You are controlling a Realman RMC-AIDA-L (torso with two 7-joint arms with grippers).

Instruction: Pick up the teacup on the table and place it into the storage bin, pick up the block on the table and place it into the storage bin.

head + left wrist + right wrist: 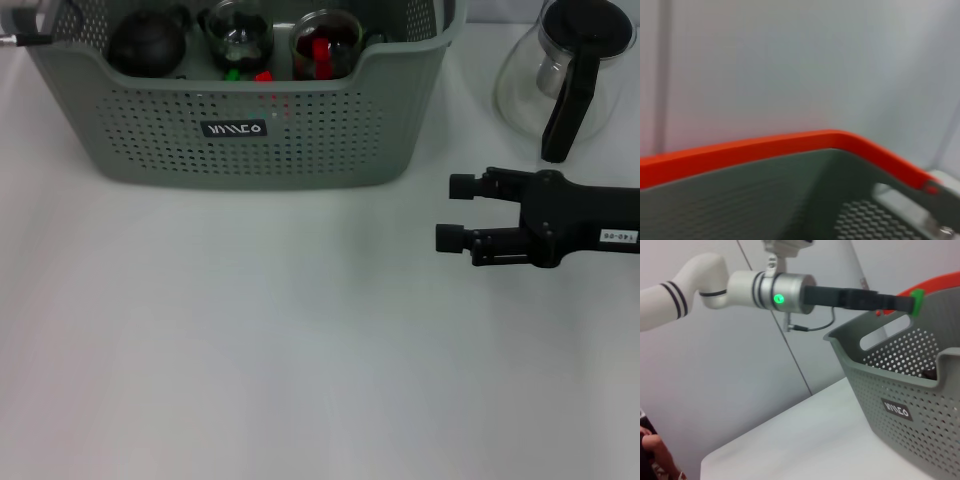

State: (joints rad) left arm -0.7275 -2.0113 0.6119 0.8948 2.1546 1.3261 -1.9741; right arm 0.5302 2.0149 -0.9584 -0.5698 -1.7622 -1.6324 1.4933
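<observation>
While hovering low over the table (300, 350), holding the right gripper (448, 212) spread wide with nothing between the jaws, well to the right of the storage bin (240, 160) and apart from it. Reaching the left gripper (911, 300) out over the far left rim of that bin, as seen from the right wrist; showing a small green piece (914, 296) at its tip, though not allowing any telling whether that is something held or part of the tool. Seeing only the bin's rim and perforated wall from the left wrist. Moving outward to the bin itself: carrying a glass teacup (240, 30) near the middle, a second glass cup (325, 45) beside it with a red block (320, 50) showing through it, a dark teapot (145, 40) at the left, and small green and red bits (247, 74) lying on the floor between them. Leaving no teacup and no block showing anywhere on the open table; only a glass pot (565, 70) with a black handle standing off to the right, beyond the right gripper. Judging, then, both placements as apparently done or nearly so, with the left gripper opening and still to reach in over the bin.
</observation>
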